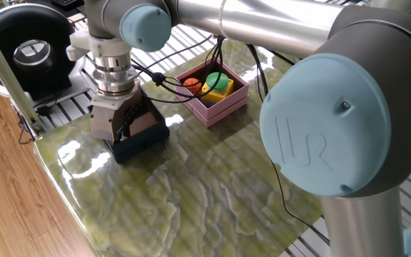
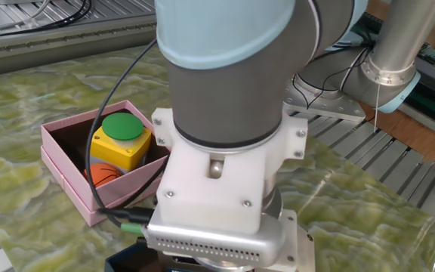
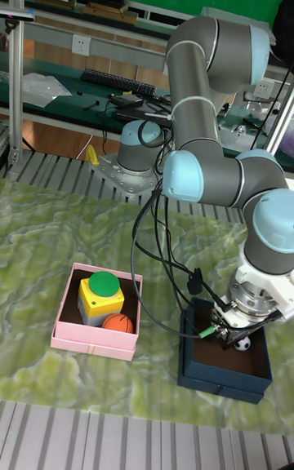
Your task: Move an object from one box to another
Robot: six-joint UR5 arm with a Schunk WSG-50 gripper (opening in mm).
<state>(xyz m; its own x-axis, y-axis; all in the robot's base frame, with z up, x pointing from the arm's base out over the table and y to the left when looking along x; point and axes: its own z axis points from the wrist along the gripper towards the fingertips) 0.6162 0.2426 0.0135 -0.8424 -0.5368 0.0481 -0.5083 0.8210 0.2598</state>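
The navy-blue box (image 3: 224,365) stands on the green marbled table, and my gripper (image 3: 238,342) reaches down into it. Its fingers are beside a small black-and-white ball (image 3: 243,344) on the brown floor. From the side, the gripper (image 1: 123,130) hides the left part of the navy box (image 1: 143,140) and the ball is hidden. The pink box (image 3: 94,338) sits to the left and holds a yellow block with a green button (image 3: 102,289) and an orange ball (image 3: 118,323). In the other fixed view the wrist covers the gripper; the pink box (image 2: 66,189) is at the left.
A black cable (image 3: 159,274) hangs from the arm between the two boxes. A round black device (image 1: 27,46) stands beyond the table's far left corner. Slatted metal framing (image 2: 368,143) borders the marbled top.
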